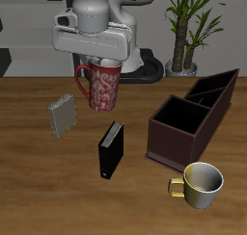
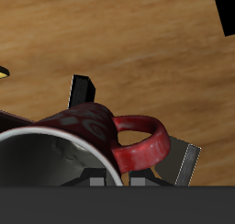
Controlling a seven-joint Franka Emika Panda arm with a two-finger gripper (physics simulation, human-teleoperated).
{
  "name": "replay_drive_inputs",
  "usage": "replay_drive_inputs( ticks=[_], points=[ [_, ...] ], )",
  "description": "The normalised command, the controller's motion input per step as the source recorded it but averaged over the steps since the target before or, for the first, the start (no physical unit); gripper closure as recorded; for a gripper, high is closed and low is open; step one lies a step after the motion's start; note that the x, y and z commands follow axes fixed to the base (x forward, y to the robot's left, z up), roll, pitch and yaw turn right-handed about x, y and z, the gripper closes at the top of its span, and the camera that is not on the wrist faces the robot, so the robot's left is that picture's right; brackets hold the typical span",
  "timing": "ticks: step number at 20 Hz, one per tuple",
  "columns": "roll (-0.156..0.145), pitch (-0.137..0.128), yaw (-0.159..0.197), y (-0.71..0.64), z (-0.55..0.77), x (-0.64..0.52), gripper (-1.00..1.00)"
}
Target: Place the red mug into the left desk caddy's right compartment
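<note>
The red mug [image 1: 99,87], mottled with a pale pattern, hangs upright above the table at the back, well clear of the wood. My gripper [image 1: 99,63] is shut on its rim from above. In the wrist view the mug [image 2: 87,127] fills the near field, with its grey inside and red loop handle [image 2: 145,147] showing, and my gripper [image 2: 117,180] clamps the rim wall beside the handle. The dark brown desk caddy [image 1: 176,141] stands on the table off to the side and nearer the front edge, its open-top compartments empty. The mug is apart from it.
A cream-and-gold mug [image 1: 201,184] stands near the front edge, just in front of the caddy. A black book [image 1: 111,148] stands upright in front of the held mug. A grey book [image 1: 63,114] stands beside it. A potted plant [image 1: 183,32] is at the back.
</note>
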Motion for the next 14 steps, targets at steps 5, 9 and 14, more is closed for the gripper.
replay_drive_inputs(
  ticks=[5,9,14],
  points=[
    [-0.008,0.023,0.018,0.16,0.12,-0.15,1.0],
    [0.017,0.022,0.018,0.2,0.02,-0.12,1.0],
    [0.035,0.028,0.039,0.49,-0.03,-0.2,1.0]
  ],
)
